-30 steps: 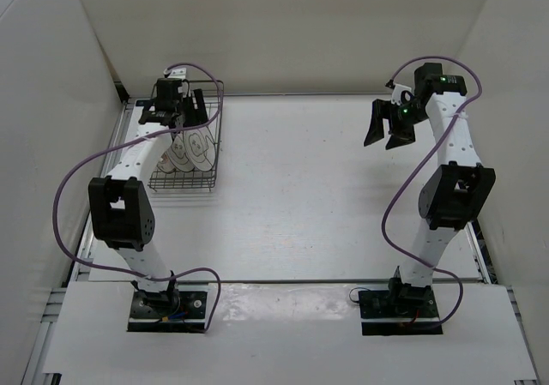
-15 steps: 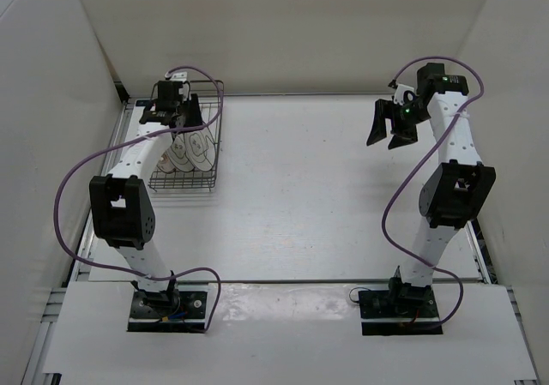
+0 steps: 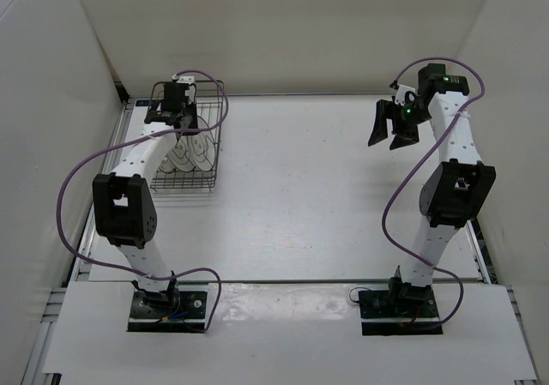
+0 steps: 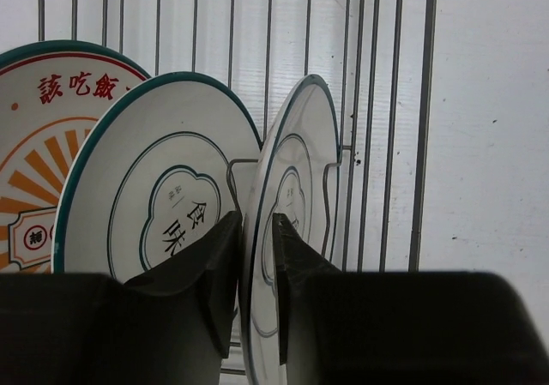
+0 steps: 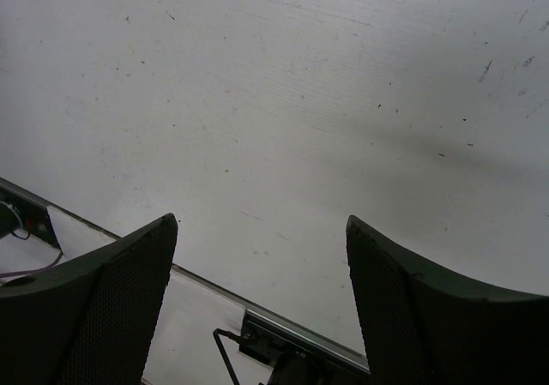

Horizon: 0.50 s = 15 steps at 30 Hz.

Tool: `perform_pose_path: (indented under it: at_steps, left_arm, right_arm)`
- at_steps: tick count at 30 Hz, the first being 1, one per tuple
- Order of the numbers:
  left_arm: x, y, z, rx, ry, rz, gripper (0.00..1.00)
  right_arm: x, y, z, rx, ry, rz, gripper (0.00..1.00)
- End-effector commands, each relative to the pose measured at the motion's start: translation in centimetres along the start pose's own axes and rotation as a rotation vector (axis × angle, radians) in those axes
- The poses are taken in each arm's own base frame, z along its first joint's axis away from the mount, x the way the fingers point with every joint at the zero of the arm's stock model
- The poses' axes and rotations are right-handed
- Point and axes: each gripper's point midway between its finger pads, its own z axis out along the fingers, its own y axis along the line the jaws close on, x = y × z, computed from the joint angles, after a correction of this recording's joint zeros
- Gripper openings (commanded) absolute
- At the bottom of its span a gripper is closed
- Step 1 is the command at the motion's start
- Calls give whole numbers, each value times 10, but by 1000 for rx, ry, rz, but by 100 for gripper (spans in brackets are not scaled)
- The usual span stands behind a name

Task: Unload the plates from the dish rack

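Note:
The dish rack (image 3: 183,188) stands at the table's far left, its wires (image 4: 382,119) running behind three upright plates. An orange-patterned plate (image 4: 34,171) is leftmost in the left wrist view, with a white plate (image 4: 154,171) beside it. My left gripper (image 4: 256,222) is closing on the rim of the rightmost white plate (image 4: 300,162), one finger on each face. From above, the left gripper (image 3: 176,123) sits over the rack's far half, hiding part of the plates (image 3: 190,152). My right gripper (image 3: 386,142) hangs open above the far right of the table, holding nothing (image 5: 262,222).
White enclosure walls stand close on the left, right and far sides. A purple cable (image 3: 214,102) loops over the rack's far end. A metal rail (image 5: 343,351) runs along the table's edge below the right gripper.
The left gripper's fingers are coming together around the rightmost plate's rim, and the wrist has shifted slightly toward the rack's near end. The right arm has barely moved.

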Motion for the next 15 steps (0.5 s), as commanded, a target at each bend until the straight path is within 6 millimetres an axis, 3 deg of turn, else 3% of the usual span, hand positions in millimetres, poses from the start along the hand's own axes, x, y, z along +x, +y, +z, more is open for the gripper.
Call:
perform_pose_path:
  at_steps: [1,7,15]
  left_arm:
    - [-13,-1,-9,-16,-20,45,31]
    - [-28,-7,-18,-57,-61,155,23]
    - [-78,-20,-46,-132,-189,279,11]
  right_arm:
    - [-8,-3,-6,10,-27,-17,81]
    - [-13,-3,-9,5,-46,-16,81]
    - [-23,1,-14,-4,-80,-26,81]
